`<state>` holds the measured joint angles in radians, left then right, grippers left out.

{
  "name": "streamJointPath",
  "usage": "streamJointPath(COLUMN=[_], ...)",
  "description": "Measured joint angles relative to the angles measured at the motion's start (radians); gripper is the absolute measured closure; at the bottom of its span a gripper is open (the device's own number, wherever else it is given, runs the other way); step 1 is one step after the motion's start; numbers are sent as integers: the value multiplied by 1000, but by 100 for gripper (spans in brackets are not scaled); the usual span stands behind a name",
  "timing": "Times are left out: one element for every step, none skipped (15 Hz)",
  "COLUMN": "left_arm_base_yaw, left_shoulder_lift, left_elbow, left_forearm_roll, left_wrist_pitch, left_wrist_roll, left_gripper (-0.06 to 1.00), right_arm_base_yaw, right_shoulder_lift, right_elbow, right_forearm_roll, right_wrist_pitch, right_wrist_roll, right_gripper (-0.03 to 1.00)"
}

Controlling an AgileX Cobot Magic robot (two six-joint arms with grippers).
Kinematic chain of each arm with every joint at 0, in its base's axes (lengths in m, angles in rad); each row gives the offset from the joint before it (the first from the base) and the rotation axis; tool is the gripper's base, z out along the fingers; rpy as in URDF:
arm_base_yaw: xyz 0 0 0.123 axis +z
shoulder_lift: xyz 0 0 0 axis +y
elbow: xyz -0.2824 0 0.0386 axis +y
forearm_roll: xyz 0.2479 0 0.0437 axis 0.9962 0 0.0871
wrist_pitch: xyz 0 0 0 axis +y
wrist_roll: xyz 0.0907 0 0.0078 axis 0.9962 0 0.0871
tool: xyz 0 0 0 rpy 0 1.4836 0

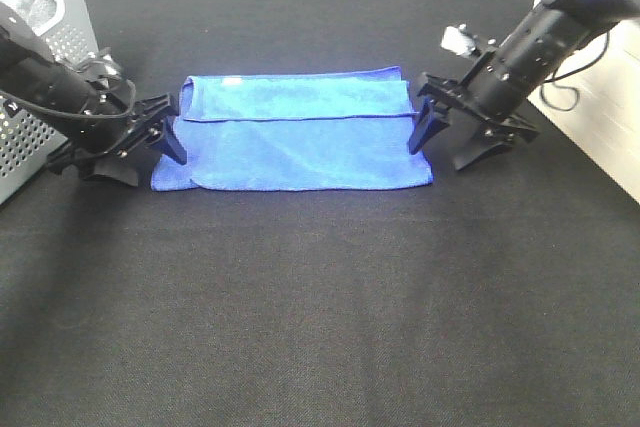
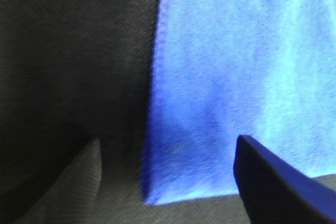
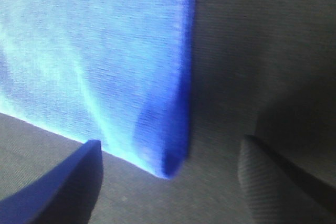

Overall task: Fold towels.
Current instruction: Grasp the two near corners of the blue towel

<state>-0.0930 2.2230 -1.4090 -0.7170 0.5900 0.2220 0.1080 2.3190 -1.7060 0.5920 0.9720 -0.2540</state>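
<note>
A blue towel point(image 1: 300, 132) lies flat on the black table, folded once with a narrower strip showing along its far edge. My left gripper point(image 1: 148, 152) is open and low at the towel's left end, its fingers straddling the near left corner point(image 2: 152, 195). My right gripper point(image 1: 448, 142) is open and low at the towel's right end, its fingers straddling the right edge near a corner point(image 3: 168, 169). Neither gripper holds any cloth.
A white perforated basket point(image 1: 45, 57) with grey cloth inside stands at the far left, just behind my left arm. The black cloth-covered table point(image 1: 320, 307) stretches wide in front of the towel. A pale wall and cable point(image 1: 570, 97) lie beyond the table's right edge.
</note>
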Motion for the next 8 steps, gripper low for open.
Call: streamJointPath(left_arm_base_yaw=[-16, -33, -49, -63, -68, -68, -70, -70], left_shoulder_lift=[4, 9, 12, 14, 19, 19, 21, 23], left_elbow=[0, -3, -7, -7, -8, -8, -9, -9], left_forearm_roll=[-8, -10, -14, -20, -32, -32, -41, -46], left_wrist_pitch=[-12, -23, -36, -45, -48, -48, -50, -51], left_wrist_roll=[6, 9, 9, 10, 12, 12, 12, 12], left_gripper=[26, 26, 26, 26, 29, 29, 33, 38], right_arm_base_yaw=[21, 34, 51, 61, 64, 64, 64, 64], right_shoulder_lift=[0, 1, 11, 26, 35, 35, 35, 37], right_elbow=[1, 1, 1, 1, 1, 1, 1, 1], right_forearm_roll=[10, 17, 35, 46, 61, 61, 63, 65], right_wrist_pitch=[-18, -37, -49, -62, -67, -67, -70, -76], right_wrist_roll=[-8, -8, -8, -8, -7, -7, -7, -7], right_gripper=[28, 28, 28, 28, 29, 29, 30, 32])
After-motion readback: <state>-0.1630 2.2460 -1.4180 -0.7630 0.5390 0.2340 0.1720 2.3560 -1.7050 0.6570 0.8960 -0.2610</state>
